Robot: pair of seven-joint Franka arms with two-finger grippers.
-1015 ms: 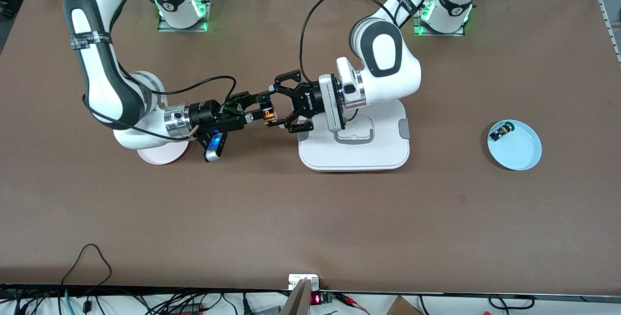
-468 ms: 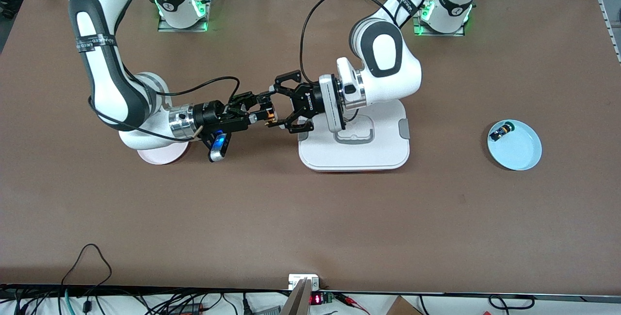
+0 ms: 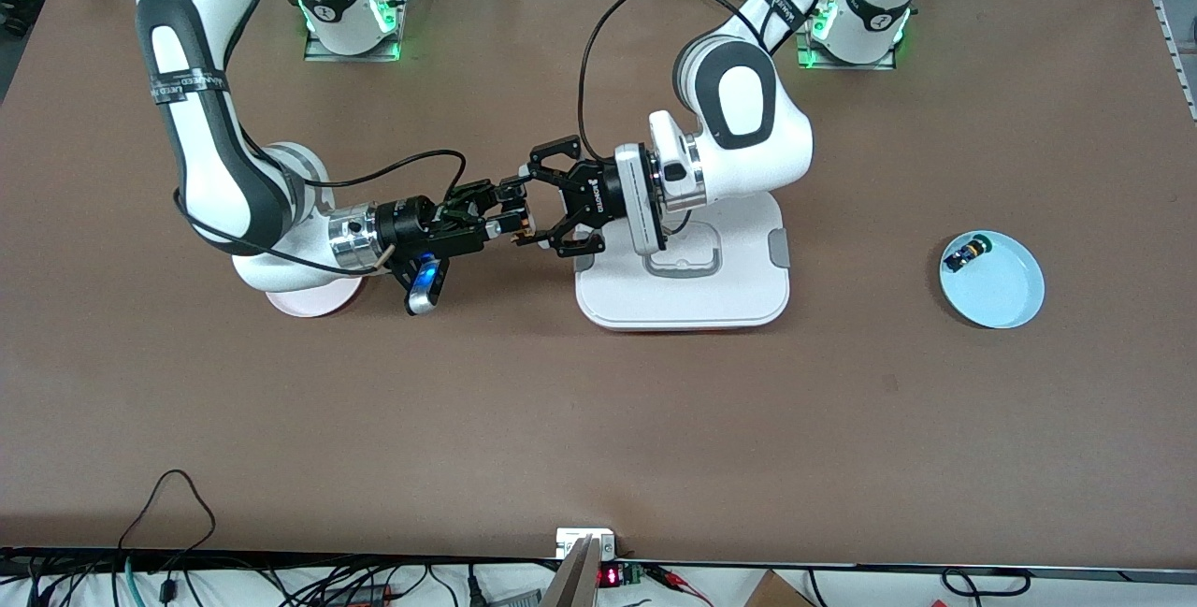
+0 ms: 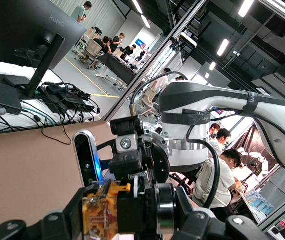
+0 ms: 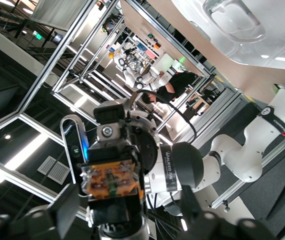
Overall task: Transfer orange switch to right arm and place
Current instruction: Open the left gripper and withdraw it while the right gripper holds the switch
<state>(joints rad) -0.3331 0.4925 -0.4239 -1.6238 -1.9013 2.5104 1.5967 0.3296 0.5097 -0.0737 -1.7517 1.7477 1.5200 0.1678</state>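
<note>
Drop risk: left gripper (image 3: 526,214) is clamped on the orange switch (image 3: 516,224) and right gripper (image 3: 505,217) straddles it with fingers apart. If the left lets go early or the right pinches off-centre, the switch falls. It's held over bare bench (image 3: 598,420), on the half by the bases' edge (mid-air). Switch looks tiny: black barrel, orange end.

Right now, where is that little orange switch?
Front view: the orange switch hangs above the table between the left claw and right claw, beside the white tray.
</note>
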